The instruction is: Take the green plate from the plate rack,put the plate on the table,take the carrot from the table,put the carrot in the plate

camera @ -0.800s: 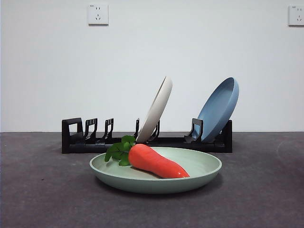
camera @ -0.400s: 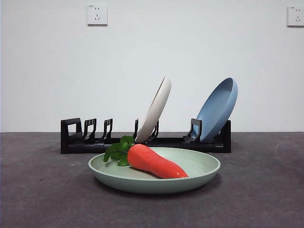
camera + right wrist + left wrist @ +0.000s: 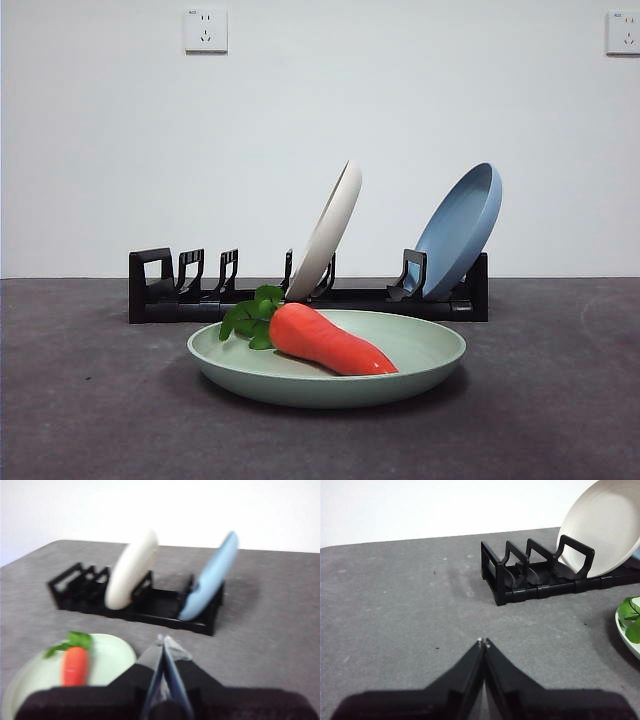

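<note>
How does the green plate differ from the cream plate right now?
The green plate is pale mint; the cream plate is off-white. The green plate lies flat on the table, while the cream plate stands tilted in the plate rack. The green plate holds the carrot; the cream plate holds nothing. Both are round, shallow and look similar in size.

The pale mint-green round plate [image 3: 327, 372] lies flat on the dark grey matte tabletop [image 3: 90, 400], with the orange-red toy carrot [image 3: 325, 339] in it, leaves to the left. Behind stands the long black plastic plate rack [image 3: 190, 295], holding the cream-white plate [image 3: 328, 231] near its middle and the blue plate [image 3: 458, 230] at its right end, both tilted.
</note>
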{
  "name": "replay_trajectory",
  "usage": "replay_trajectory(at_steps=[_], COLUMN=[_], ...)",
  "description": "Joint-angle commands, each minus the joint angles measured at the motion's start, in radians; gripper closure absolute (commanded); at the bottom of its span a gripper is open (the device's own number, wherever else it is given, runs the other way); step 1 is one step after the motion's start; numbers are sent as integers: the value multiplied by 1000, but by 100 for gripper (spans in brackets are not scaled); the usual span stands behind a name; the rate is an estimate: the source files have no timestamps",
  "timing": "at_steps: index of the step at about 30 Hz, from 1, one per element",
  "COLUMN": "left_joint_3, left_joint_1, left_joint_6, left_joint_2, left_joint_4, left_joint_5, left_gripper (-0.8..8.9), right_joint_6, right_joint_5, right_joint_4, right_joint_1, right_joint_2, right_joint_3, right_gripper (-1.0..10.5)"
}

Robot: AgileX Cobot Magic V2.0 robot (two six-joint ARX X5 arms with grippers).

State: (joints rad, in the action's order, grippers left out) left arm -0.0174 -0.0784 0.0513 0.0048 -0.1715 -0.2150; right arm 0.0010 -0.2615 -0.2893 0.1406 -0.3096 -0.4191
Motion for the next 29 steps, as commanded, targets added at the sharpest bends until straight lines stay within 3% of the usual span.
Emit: replay_trajectory(at_steps=[1,9,16,29], left_joint_3=[13,13,13,13], left_joint_1=[-2,-2,-2,-2], left_joint_6=[-6,-6,-6,-6], left_joint_2=[-3,-3,-3,-3], left_joint_4=[3,3,3,3], left_joint_5=[3,2,2,3], left_gripper=[815,815,815,815], right_joint_6=[6,10,80,103], right_joint_5=[7,113,113,111], right_joint_4=[102,161,149,121], right_joint_1=[-26,-43,-43,-42], right_joint_2=[68,215,283,309], right_joint_3=[135,323,414,414], right_gripper=[946,946,946,946])
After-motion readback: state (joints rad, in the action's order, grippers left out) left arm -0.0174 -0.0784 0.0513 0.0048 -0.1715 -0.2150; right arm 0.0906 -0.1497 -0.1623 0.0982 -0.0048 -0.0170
